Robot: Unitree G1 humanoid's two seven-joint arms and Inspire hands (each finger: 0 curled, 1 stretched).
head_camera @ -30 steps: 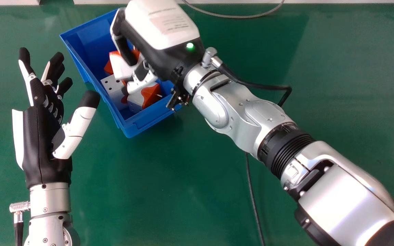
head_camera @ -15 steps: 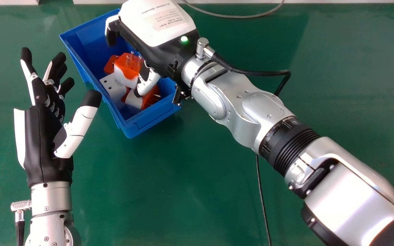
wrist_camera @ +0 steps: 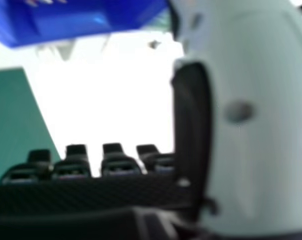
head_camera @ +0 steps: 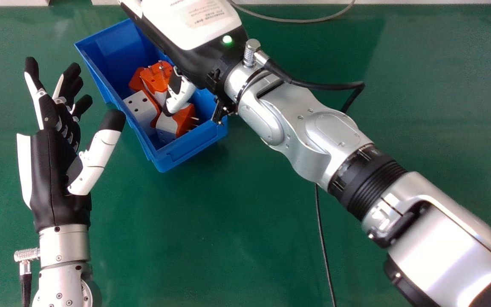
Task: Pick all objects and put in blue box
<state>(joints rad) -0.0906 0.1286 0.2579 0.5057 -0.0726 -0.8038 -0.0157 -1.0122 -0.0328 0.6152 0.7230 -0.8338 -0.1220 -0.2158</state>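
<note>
We are opening our right hand (head_camera: 192,36), shifting it forward, releasing the orange-and-white adapter (head_camera: 156,80) inside the blue box (head_camera: 177,154).

Smooth plastic blue box (head_camera: 194,145), faintly glossy green tabletop (head_camera: 237,221), shiny metallic right forearm (head_camera: 446,247)

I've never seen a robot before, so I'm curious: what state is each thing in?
left hand: open, empty
right hand: open, over the box
blue box: open-topped, partly filled
orange-and-white plug adapters: jumbled in the box, some prongs exposed
green light: lit
black cable: connected at the right wrist
</note>
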